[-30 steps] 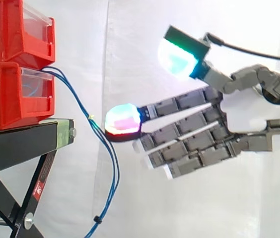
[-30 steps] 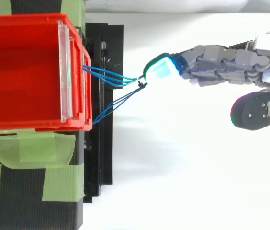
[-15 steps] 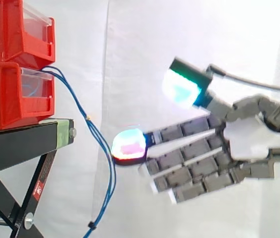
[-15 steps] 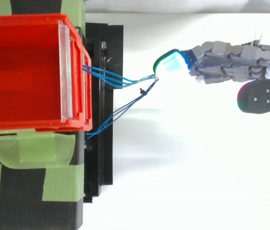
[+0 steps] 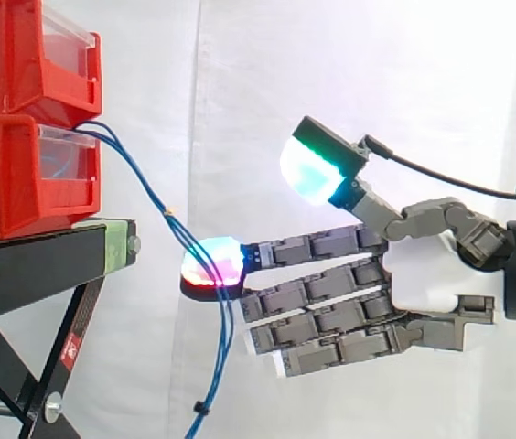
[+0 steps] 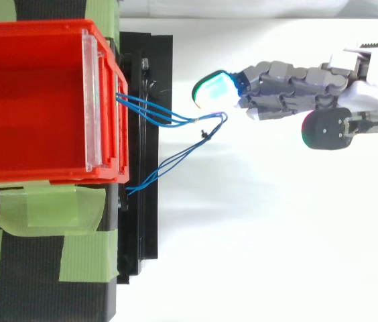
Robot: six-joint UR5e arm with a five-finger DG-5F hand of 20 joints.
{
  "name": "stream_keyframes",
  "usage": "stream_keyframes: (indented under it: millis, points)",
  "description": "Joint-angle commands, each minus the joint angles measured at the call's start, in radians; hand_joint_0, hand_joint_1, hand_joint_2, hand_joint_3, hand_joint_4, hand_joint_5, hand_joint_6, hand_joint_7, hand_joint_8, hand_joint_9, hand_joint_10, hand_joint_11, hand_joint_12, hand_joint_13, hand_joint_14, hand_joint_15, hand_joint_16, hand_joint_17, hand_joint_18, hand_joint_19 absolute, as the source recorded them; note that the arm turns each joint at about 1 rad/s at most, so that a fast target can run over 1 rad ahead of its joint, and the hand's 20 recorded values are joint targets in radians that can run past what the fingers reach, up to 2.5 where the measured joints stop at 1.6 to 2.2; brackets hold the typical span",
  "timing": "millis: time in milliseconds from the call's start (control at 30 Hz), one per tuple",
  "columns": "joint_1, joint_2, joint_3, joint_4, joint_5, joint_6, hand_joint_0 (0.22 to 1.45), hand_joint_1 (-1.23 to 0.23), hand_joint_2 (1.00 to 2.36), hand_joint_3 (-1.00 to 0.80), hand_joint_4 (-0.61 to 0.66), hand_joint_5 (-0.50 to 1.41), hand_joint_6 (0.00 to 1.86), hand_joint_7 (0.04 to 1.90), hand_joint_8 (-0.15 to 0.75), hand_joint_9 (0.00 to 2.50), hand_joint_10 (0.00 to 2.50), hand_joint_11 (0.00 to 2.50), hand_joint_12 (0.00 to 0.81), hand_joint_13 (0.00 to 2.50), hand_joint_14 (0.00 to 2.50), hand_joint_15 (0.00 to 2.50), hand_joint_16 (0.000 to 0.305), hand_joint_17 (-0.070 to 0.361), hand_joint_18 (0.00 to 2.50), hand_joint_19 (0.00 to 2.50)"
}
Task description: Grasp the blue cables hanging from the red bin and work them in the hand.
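Thin blue cables come out of the front of the lower red bin and hang down past the black stand. Seen from above, the blue cables loop out from the red bin and back under its front. My hand is open, its fingers straight and level, pointing at the bins. The foremost fingertip glows red and cyan right at the hanging strands; I cannot tell whether it touches them. The thumb is raised well above the fingers. From above, the hand lies just beyond the cable loop.
A second red bin is stacked on the lower one. Green tape holds the bins to the black stand. A white curtain hangs behind, and a white surface lies to the right of the stand.
The hand has moved back toward the bins and its fingers have levelled out. The cable loop has swung out toward the fingertip, and the lower tie on the cables has shifted right.
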Motion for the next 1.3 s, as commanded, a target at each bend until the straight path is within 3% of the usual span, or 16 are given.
stream_keyframes:
  millis: [0,233,533,700,800,967,1100,1267]
  points:
    - [-0.001,-0.034,0.001,0.042,0.016,0.001,0.80,-0.47,1.00,-1.00,0.18,-0.29,0.01,0.71,0.265,0.16,0.00,0.16,0.357,0.00,0.01,0.24,0.056,0.127,0.00,0.34]
    - [0.003,-0.050,0.001,0.122,0.026,-0.014,0.81,-0.48,1.00,-1.00,0.19,-0.28,0.01,0.71,0.270,0.19,0.00,0.17,0.356,0.00,0.01,0.24,0.056,0.126,0.00,0.33]
    - [0.012,-0.052,0.043,0.122,0.058,-0.071,0.81,-0.48,1.00,-1.00,0.20,-0.26,0.01,0.71,0.273,0.22,0.00,0.18,0.358,0.01,0.01,0.24,0.056,0.125,0.00,0.32]
    - [0.026,-0.052,0.050,0.129,0.100,-0.088,0.81,-0.48,1.00,-1.00,0.20,-0.26,0.01,0.71,0.272,0.22,0.00,0.18,0.358,0.02,0.01,0.24,0.056,0.125,0.00,0.32]
    - [0.040,-0.098,0.073,0.136,0.117,-0.086,0.81,-0.48,1.00,-1.00,0.20,-0.26,0.01,0.71,0.272,0.23,0.00,0.19,0.358,0.02,0.01,0.24,0.056,0.125,0.00,0.31]
    - [0.046,-0.208,0.158,0.162,0.101,-0.034,0.81,-0.48,1.00,-1.00,0.20,-0.25,0.01,0.71,0.274,0.24,0.00,0.19,0.359,0.02,0.01,0.24,0.056,0.125,0.00,0.31]
    - [0.054,-0.215,0.189,0.151,0.101,-0.029,0.81,-0.48,1.00,-1.00,0.20,-0.25,0.01,0.71,0.273,0.24,0.00,0.19,0.358,0.02,0.01,0.24,0.056,0.125,0.00,0.31]
    - [0.065,-0.215,0.189,0.139,0.101,-0.031,0.81,-0.48,1.00,-1.00,0.20,-0.25,0.01,0.71,0.273,0.24,0.00,0.20,0.358,0.02,0.01,0.24,0.056,0.125,0.00,0.31]
